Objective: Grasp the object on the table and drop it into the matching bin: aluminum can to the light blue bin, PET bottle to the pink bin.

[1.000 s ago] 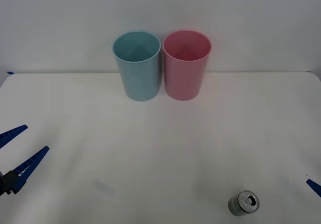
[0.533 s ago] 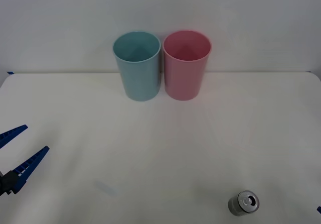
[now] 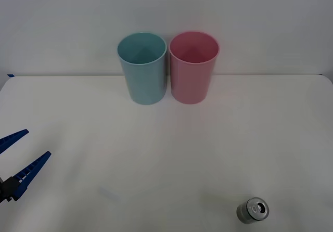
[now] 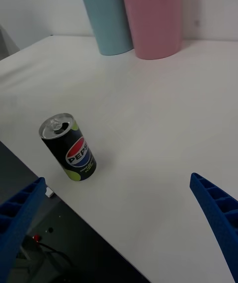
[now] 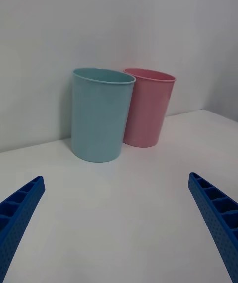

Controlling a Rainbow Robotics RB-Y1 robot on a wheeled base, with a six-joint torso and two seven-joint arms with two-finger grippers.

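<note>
- Front view: the aluminum can [image 3: 253, 210] stands upright on the white bench [image 3: 171, 154] near its front edge, on the robot's right side, its shiny pull-tab top facing up.
- Far across the bench, at its back edge, the light blue bin [image 3: 142, 68] and the pink bin [image 3: 193, 67] stand upright side by side, touching or nearly so, the blue one to the left.
- Right wrist view: the right tool [image 4: 119, 223] is spread wide and holds nothing; one blue ribbed finger [image 4: 20, 213] sits at each lower corner.
- The can [image 4: 68, 146], dark-sided with a Pepsi logo here, stands ahead of this tool, apart from both fingers and nearer one of them, close to the bench's edge.
- Both bins [image 4: 106, 15] rise well beyond the can at the far side.
- The left tool [image 3: 20, 162] hovers at the bench's left edge, fingers parted wide and empty, well apart from the can.
- Left wrist view: it faces both bins [image 5: 101, 114] across bare bench.
</note>
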